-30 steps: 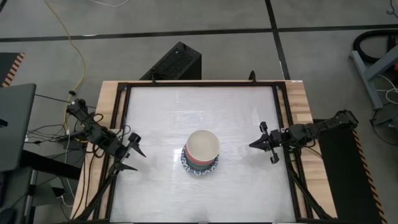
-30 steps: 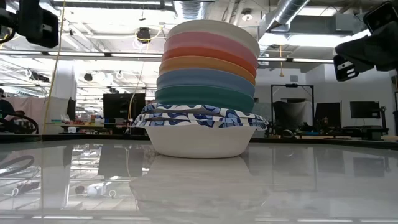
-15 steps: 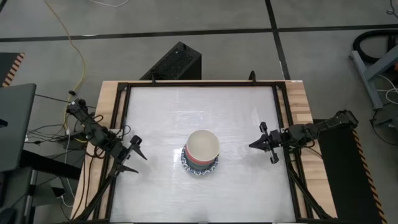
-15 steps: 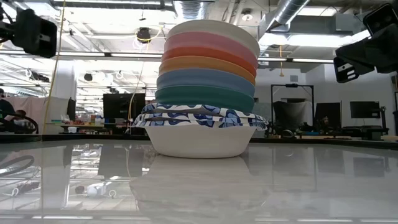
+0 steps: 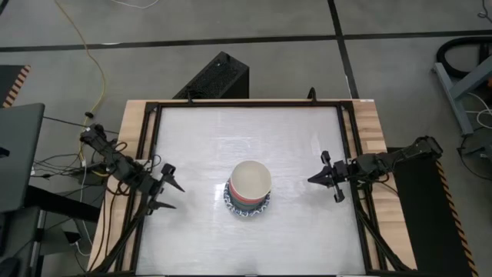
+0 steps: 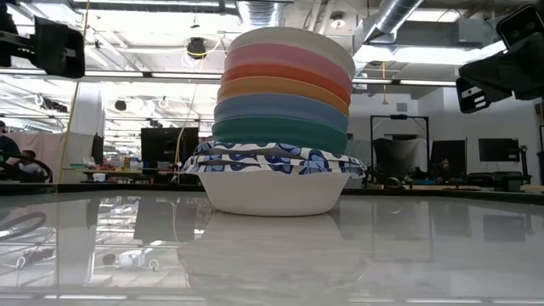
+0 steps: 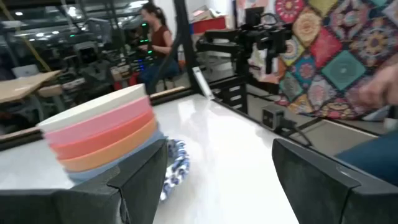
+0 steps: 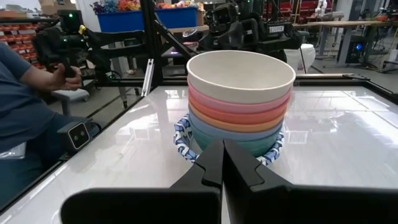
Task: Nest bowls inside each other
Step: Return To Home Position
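Between left gripper [image 5: 174, 197] and right gripper [image 5: 310, 180] sit the bowls [image 5: 249, 188] — untouched.

One camera looks straight down on the whole bench [image 5: 307, 138]; another sits level at its surface, close to the bowl stack [image 6: 280, 127], which both wrist cameras face.

site: lab | seen: ceiling ducts [image 6: 396, 14], monitors [image 6: 497, 150], workbenches [image 6: 127, 172]

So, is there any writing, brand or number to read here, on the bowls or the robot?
Only "TROSSEN", on the black robot equipment behind the table.
The stack of bowls carries only a blue pattern on its lowest rims, no words.
The left hand and right hand show no label.
Anything else printed in the room behind is too blurred to read.
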